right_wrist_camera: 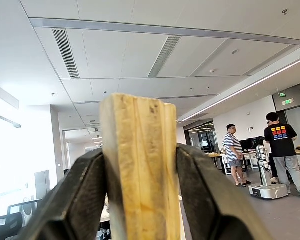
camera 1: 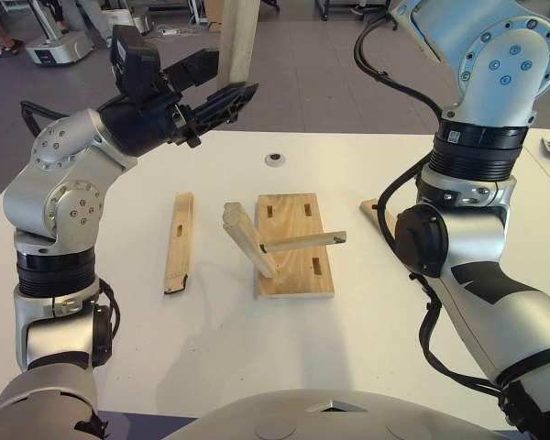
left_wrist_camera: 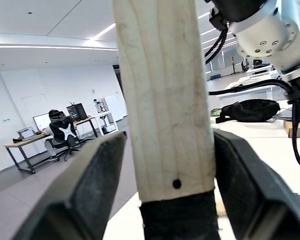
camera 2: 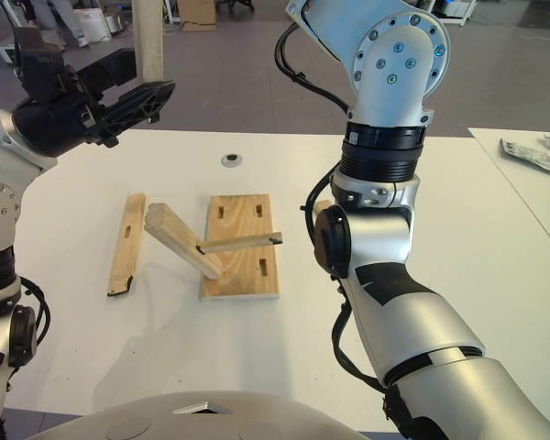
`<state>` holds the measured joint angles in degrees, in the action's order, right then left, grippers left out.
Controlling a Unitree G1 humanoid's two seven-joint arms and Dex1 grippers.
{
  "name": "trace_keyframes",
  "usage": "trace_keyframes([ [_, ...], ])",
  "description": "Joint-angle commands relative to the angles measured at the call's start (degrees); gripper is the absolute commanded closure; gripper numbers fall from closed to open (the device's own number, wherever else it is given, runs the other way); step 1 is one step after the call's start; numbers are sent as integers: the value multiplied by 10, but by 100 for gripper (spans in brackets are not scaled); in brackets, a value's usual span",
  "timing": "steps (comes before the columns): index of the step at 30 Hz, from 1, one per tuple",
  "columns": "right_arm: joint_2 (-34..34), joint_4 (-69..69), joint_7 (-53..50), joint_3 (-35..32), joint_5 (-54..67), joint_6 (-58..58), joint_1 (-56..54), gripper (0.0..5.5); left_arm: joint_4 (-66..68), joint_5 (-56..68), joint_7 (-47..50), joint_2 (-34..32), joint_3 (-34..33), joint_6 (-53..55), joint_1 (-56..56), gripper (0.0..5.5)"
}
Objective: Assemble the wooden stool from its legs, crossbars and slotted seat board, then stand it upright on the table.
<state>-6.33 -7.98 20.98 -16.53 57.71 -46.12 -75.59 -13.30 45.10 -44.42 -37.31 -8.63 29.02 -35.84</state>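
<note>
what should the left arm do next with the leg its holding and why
Probably lower it toward the far slots of the seat board. The left gripper holds the leg upright, high over the far edge of the table, and those slots are uncovered, while a joined leg and crossbar stands up from the board's near left slot.

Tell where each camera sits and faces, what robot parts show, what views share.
Left eye: head, facing down at the table; both arms show.
Right eye: beside it, same scene.
Left wrist: looks along its jaws at the held leg.
Right wrist: looks upward past its jaws, wooden piece between.
Shared: seat board in both eyes.
</note>
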Motion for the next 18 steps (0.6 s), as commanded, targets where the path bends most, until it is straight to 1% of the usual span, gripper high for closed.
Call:
trace_keyframes([
  [1,-3,9,3,-4,22,-15,6,343,9,6,-6,-1,-12,11,-14,335],
  [5,-8,10,12,0,22,-20,10,343,3,31,-8,2,-20,28,-20,340],
  [6,-12,15,28,2,28,-25,14,306,1,50,-9,4,-25,41,-22,340],
  [8,-20,23,64,1,53,-43,22,274,-5,96,-11,7,-34,74,-23,340],
  [10,-30,21,90,-4,77,-58,26,230,-7,140,-14,7,-40,110,-23,340],
  [13,-50,-25,108,-26,93,-64,18,157,-4,197,-38,-12,-44,168,-15,340],
  [18,-62,-91,93,-51,105,-59,-6,154,1,228,-72,-45,-46,233,-5,341],
])
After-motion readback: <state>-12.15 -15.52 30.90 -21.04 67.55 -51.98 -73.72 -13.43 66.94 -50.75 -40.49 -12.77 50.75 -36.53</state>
